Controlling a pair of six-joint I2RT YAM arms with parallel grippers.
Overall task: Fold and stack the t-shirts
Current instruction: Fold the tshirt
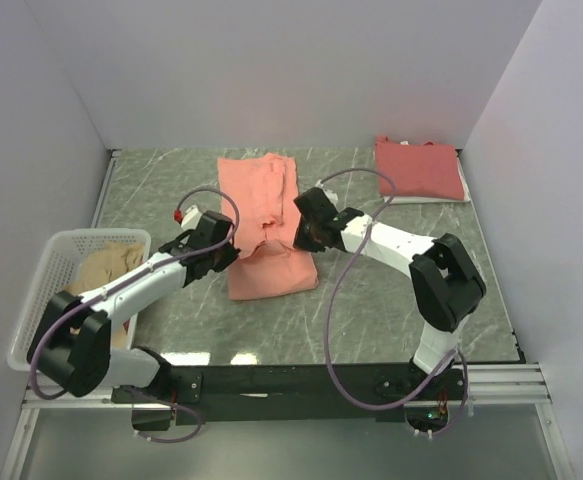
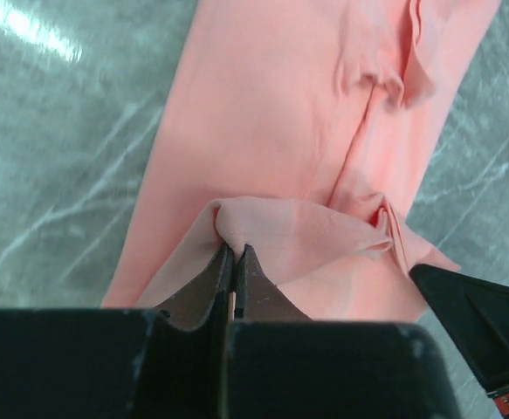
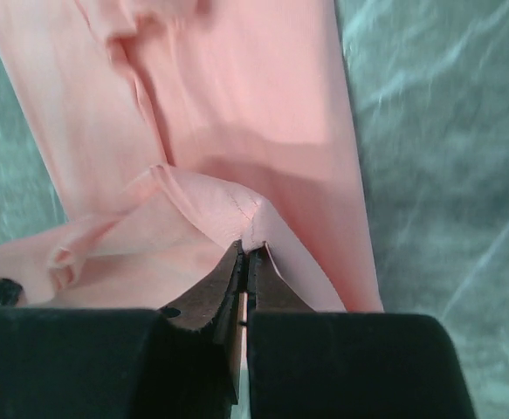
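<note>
Right now both grippers are clamped on the salmon-orange shirt [image 1: 266,200]. L gripper [image 2: 235,253]: jaws pressed together w/ no gap, pinching a raised fold of cloth right at the tips. The cloth puffs up in a small hump just ahead of the fingers. Beyond that the shirt runs flat away from it, w/ a wrinkled bunch further out and to its right. Bare table [image 2: 53,175] sits off to its left.

R gripper [image 3: 246,249]: same story, jaws closed tight on a peak of cloth w/ a stitched seam across it. Flat shirt lies ahead and to its left, bare table to its right.

From above, the 2 grippers face each other across the shirt's width, about mid-length, one on each side edge. The cloth between them is lifted and crumpled; the rest lies flat on the table.

Coral-red shirt [image 1: 418,167]: folded, well apart from R gripper, out past it and to its right at the far corner. Tan shirt [image 1: 106,265]: crumpled in the white basket [image 1: 31,300], off to L gripper's left, beside that arm.
</note>
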